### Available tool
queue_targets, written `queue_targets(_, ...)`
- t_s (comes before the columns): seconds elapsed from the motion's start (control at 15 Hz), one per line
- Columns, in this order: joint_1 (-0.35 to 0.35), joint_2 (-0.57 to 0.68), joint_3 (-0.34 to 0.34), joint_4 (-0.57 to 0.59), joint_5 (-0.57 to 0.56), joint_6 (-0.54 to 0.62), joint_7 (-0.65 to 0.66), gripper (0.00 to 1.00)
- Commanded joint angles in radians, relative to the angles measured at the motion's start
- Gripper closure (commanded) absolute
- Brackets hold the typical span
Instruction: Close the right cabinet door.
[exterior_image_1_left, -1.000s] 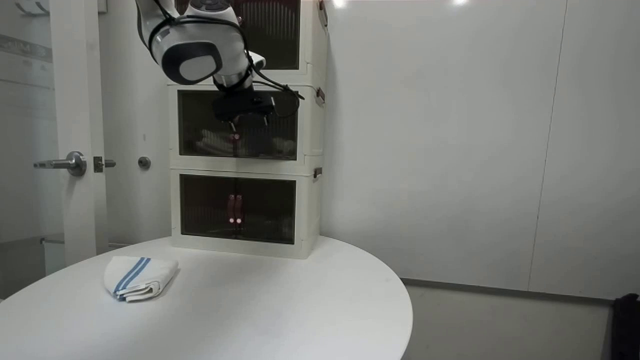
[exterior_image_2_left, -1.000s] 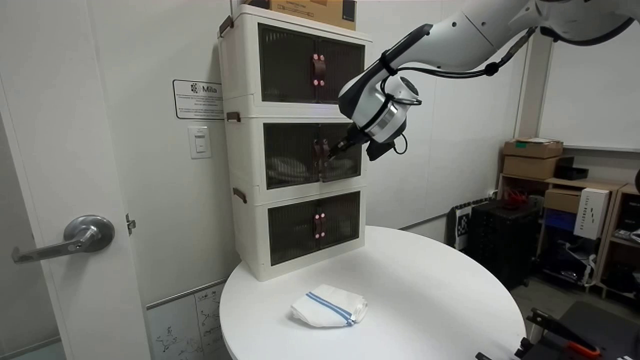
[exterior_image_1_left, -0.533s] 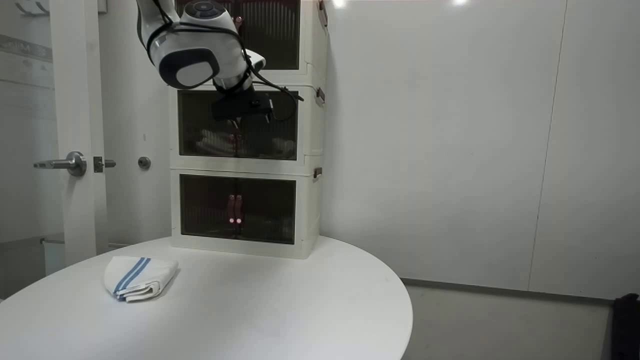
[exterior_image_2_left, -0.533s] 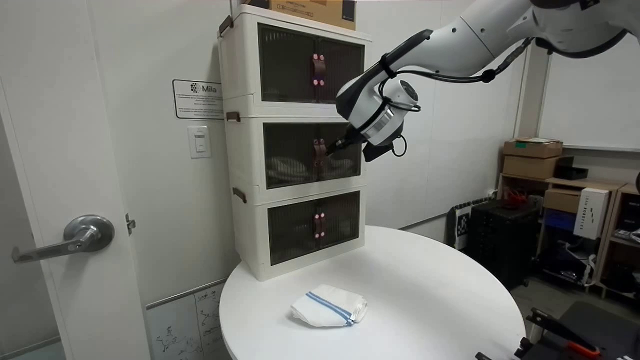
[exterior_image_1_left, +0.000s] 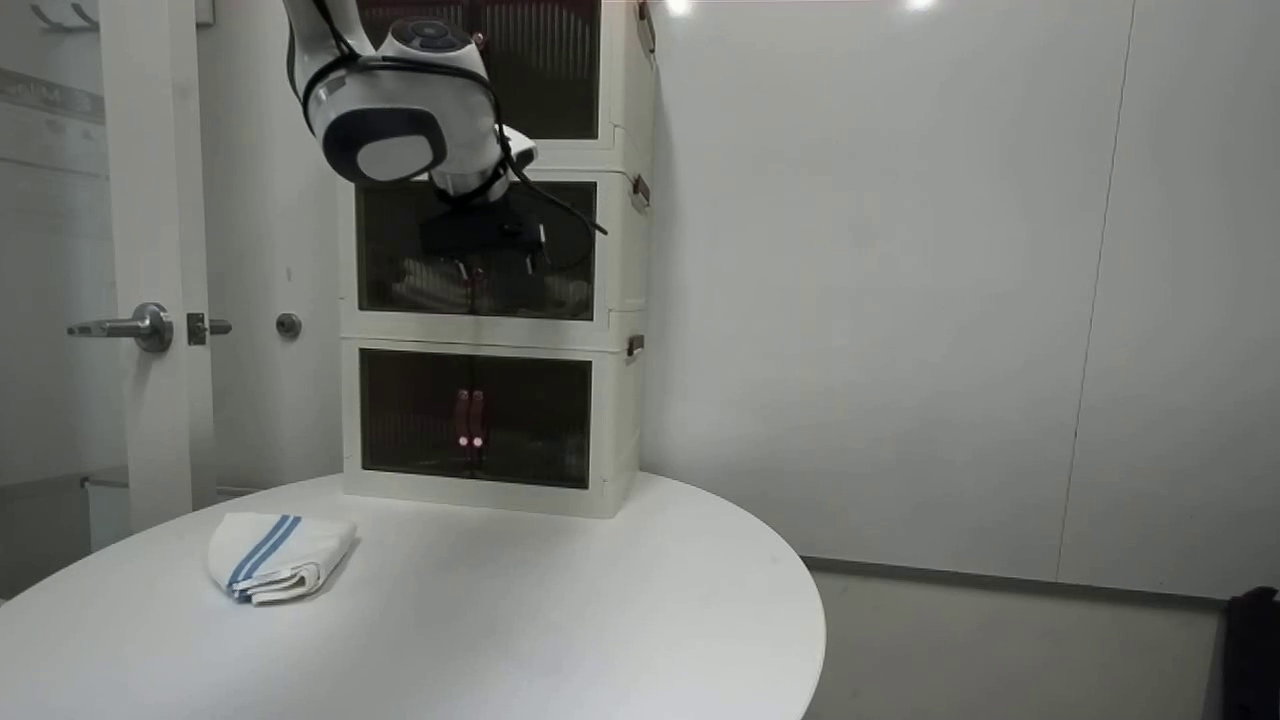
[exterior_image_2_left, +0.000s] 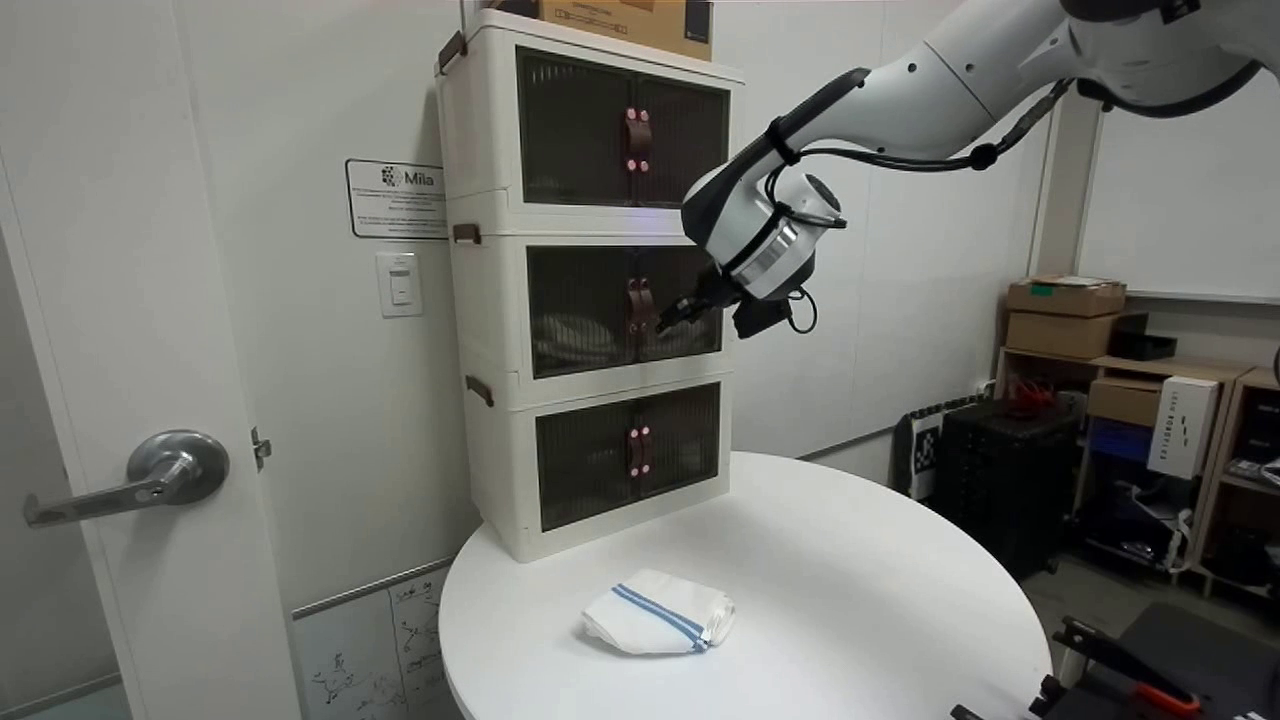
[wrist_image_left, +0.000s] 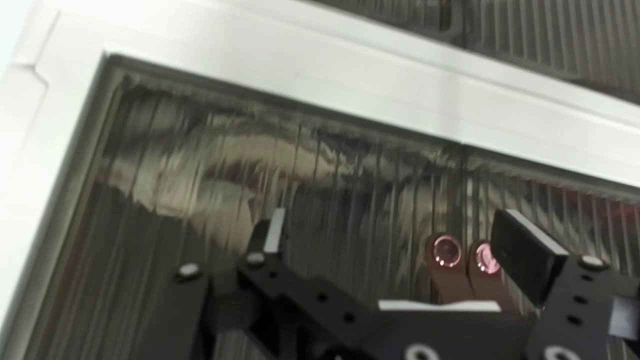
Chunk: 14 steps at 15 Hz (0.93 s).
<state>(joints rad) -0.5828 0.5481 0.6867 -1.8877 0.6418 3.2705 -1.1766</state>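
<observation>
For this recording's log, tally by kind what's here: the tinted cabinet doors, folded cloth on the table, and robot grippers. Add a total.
Tinted doors: 6 (top left door, top right door, middle left door, middle right door, bottom left door, bottom right door)
Folded cloth: 1
Gripper: 1
Total: 8

In an exterior view, glare (exterior_image_1_left: 919, 4) is thrown on the wall (exterior_image_1_left: 880, 260) above and right of the gripper (exterior_image_1_left: 497, 267); in the wrist view, the right cabinet door (wrist_image_left: 327, 220) beyond it is blurred, the white frame (wrist_image_left: 280, 65) brightly lit.
</observation>
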Motion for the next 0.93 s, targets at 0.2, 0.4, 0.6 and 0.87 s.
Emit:
queue_targets(0.2, 0.245, -0.305, -0.424, -0.192, -0.096, -0.438, 0.308, 0.0)
queue_targets(0.4, 0.401, -0.445, -0.657, -0.255, -0.26, -0.633, 0.513, 0.0)
queue_targets(0.6, 0.431, -0.59, -0.736, -0.293, -0.509, -0.78, 0.735, 0.0)
queue_targets(0.87, 0.467, -0.802, -0.731, -0.314, -0.615, -1.104, 0.889, 0.0)
